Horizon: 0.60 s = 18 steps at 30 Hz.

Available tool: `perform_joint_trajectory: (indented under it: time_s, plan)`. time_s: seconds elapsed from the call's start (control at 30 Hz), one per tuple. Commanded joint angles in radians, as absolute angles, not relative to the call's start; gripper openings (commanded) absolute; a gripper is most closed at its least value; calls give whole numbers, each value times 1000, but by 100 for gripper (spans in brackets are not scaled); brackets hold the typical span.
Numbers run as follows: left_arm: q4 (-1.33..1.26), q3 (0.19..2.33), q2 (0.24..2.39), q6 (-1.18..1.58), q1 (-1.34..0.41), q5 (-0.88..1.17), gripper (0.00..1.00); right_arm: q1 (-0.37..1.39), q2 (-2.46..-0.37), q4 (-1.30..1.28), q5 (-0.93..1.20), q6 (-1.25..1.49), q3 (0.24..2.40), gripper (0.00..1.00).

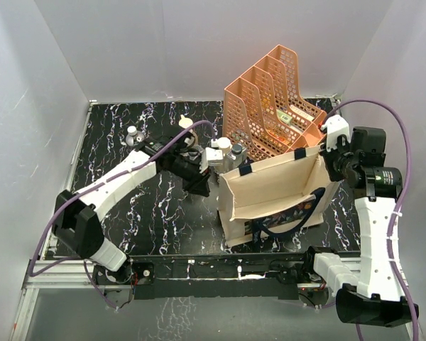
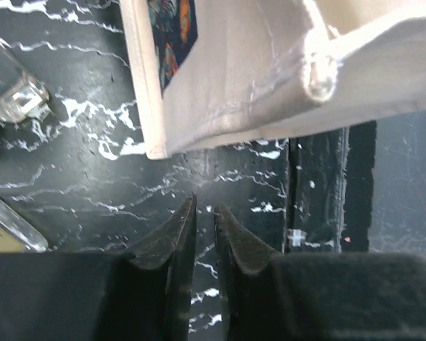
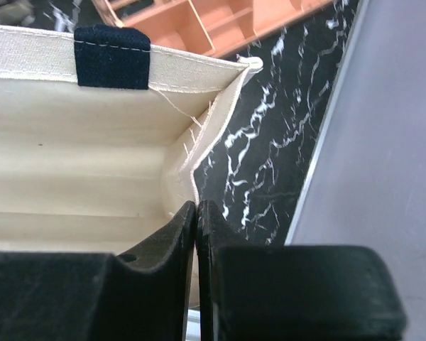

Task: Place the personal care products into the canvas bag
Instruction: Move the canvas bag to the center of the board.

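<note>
Organizer (image 1: pixel 273 106) directly behind canvas bag (image 1: pixel 270 188).

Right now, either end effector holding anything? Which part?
Right end effector pinches the canvas bag at its rim near a corner. Left end effector is nearly closed with nothing between its fingers.

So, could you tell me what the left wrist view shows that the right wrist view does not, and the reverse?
Only the left wrist view shows clear bottles standing on the black marbled table at the frame's left edge, the bag's printed graphic, and the left gripper nearly closed with nothing between its fingers.

Only the right wrist view shows the peach organizer, a navy handle patch, the bag's inside, and the right gripper pinching the bag's rim.

Both show the canvas bag and the table.
</note>
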<state>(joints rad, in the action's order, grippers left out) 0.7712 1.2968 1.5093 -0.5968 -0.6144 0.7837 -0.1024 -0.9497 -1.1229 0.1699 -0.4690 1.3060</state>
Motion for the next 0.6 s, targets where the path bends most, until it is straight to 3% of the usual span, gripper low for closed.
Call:
perform_joint_trajectory:
  time_s: [0.0, 0.37, 0.5, 0.53, 0.57]
  plan:
    - [628, 1373, 1551, -509, -667, 762, 14, -109, -984, -1007, -5, -457, 1257, 8]
    - [622, 1408, 1543, -482, -698, 576, 22, -110, -1038, -931, -169, -464, 1273, 11]
    - [674, 1423, 1507, -518, -698, 474, 34, -110, -1043, -978, -17, -475, 1340, 35]
    - [689, 1426, 1499, -528, -697, 453, 37, -110, -1038, -982, 26, -476, 1359, 46]
    - [703, 1429, 1489, -538, -693, 437, 40, -110, -1036, -985, 70, -480, 1378, 67]
